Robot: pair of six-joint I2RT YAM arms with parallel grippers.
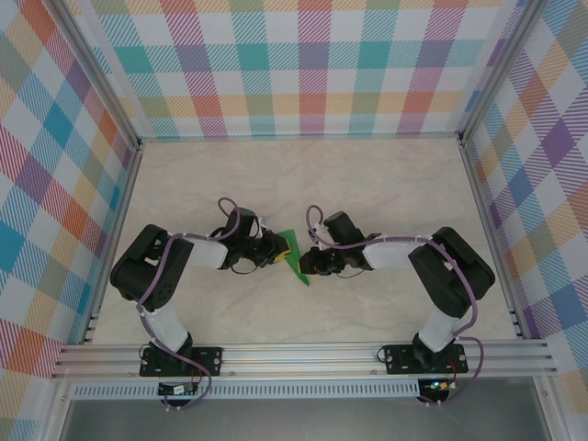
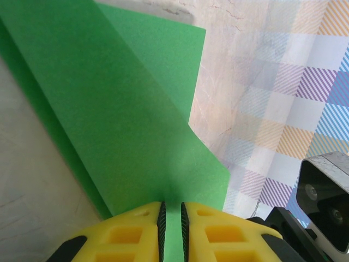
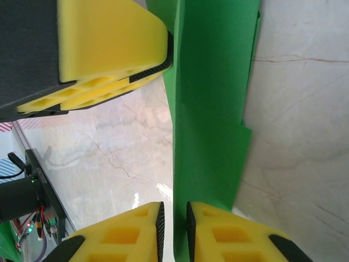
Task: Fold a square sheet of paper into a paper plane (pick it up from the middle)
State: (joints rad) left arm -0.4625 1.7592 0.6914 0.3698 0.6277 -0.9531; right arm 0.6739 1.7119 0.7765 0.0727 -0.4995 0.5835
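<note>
The thin bright-green sheet of paper (image 1: 295,256), already doubled into layers with a stepped edge, stands on edge above the middle of the pale marble-patterned tabletop (image 1: 386,179). Whether its lower tip touches the tabletop I cannot tell.

The left gripper (image 1: 276,250) comes in from the tabletop's left half. In its wrist view its yellow jaws are pressed together on the paper's (image 2: 136,109) near edge, with only the paper between the pads. The right gripper (image 1: 310,264) comes in from the tabletop's right half and is just closing on a narrow margin of the paper (image 3: 212,109), the left gripper's yellow finger (image 3: 109,49) close beside the same strip.

The main risk, as I judge it, is tearing. Once the right jaws close, both grips bite thin paper close together, so any pull apart or twist between the arms loads one short span.

A second risk is slip. The left hold is on a margin only, and a small tug could free it, dropping the paper to the tabletop with its layers springing open.

Third, the two sets of fingers sit near enough to collide if either arm swings inward. Uneven motion would also skew the crease, leaving lopsided wings.
</note>
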